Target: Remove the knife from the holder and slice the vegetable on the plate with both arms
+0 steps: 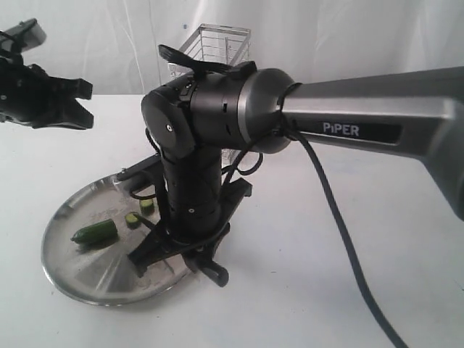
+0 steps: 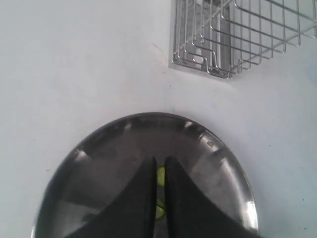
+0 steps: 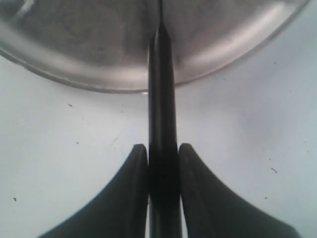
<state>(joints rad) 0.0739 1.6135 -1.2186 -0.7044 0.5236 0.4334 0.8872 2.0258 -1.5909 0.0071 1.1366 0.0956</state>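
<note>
Knife (image 3: 161, 99) clamped in right tool (image 3: 163, 163) over plate (image 1: 87, 279); left tool (image 2: 159, 171) nearly closed, empty.

Round brushed-steel plate (image 1: 80, 272) on white table, rim raised. Vegetable (image 1: 95, 233) — dark green glossy stub — lies on its side on the plate, two pale cut slices (image 1: 139, 212) just beside it. Slim black knife (image 3: 162, 124) reaches over the plate rim. Wire holder (image 1: 217, 43) stands upright well behind — shiny, square-sided.

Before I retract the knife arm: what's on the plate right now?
On the plate: a cucumber piece and two cut slices. The right arm covers the plate's far side, so anything there is hidden from the exterior view.
</note>
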